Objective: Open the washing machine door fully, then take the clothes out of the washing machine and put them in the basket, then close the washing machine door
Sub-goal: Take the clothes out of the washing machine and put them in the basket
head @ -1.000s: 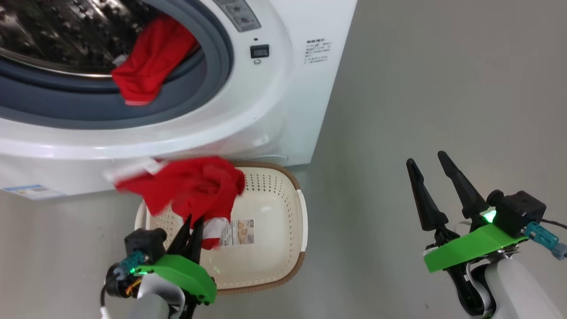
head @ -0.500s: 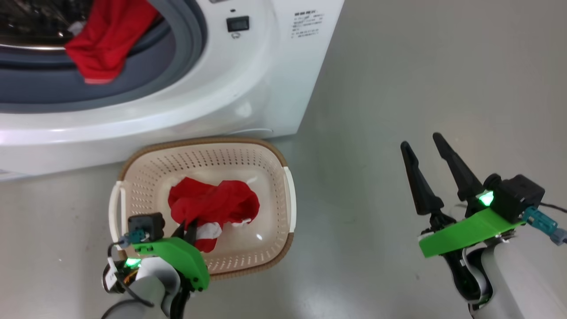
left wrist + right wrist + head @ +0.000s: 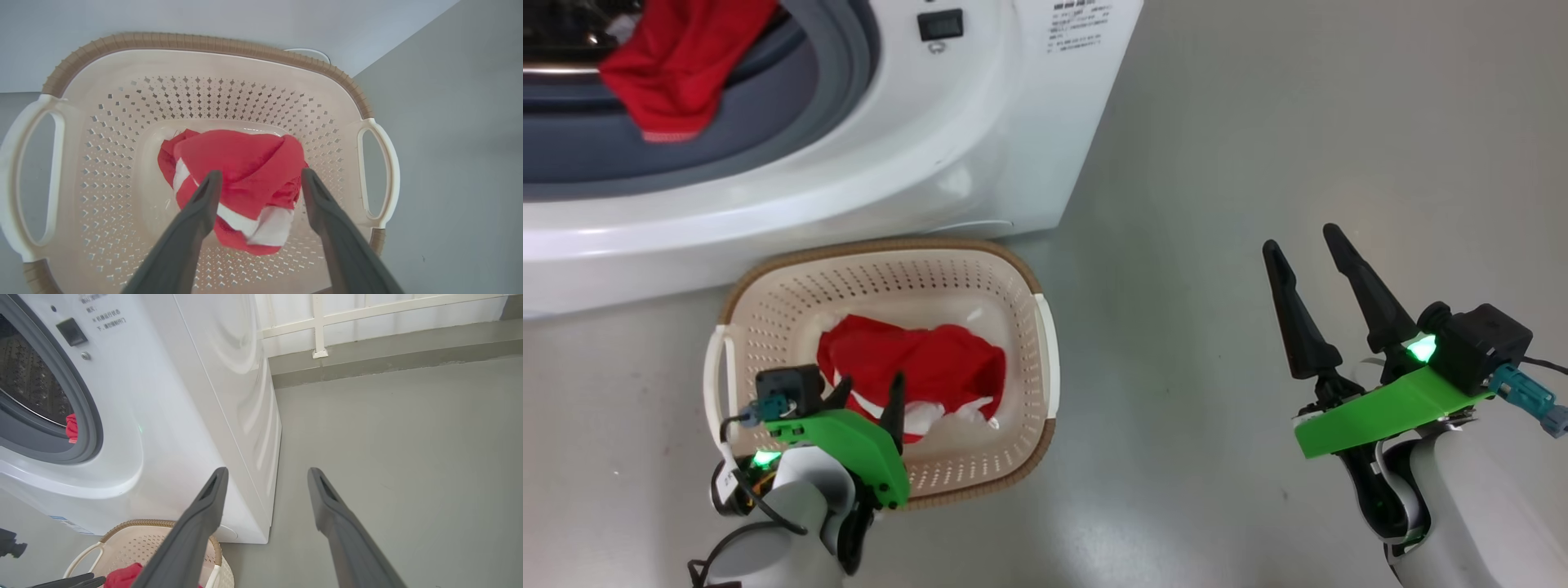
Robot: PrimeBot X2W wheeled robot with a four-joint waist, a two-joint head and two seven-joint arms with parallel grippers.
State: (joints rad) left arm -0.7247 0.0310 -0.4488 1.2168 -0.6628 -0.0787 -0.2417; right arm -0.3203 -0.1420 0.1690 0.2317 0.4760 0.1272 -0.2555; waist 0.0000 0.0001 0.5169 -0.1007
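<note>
Red garment (image 3: 947,363) in the basket (image 3: 874,247) — left end effector (image 3: 870,380) over it, fingers (image 3: 896,404) apart — washing machine (image 3: 931,139) behind

The basket (image 3: 890,282) stands on the floor (image 3: 1258,122), directly in front of the washing machine (image 3: 980,147). One garment (image 3: 931,367) lies in the basket. A second garment (image 3: 670,65) lies in the washing machine, behind and left of the basket. The left gripper (image 3: 869,380) is above the basket's near side. The right gripper (image 3: 1300,237) is well to the basket's right.

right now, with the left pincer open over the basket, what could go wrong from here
The open left pincer straddles the red garment in the basket; lifting could snag it and drag it out.
A second red garment hangs over the washing machine's grey ring; it may slip to the floor.
</note>
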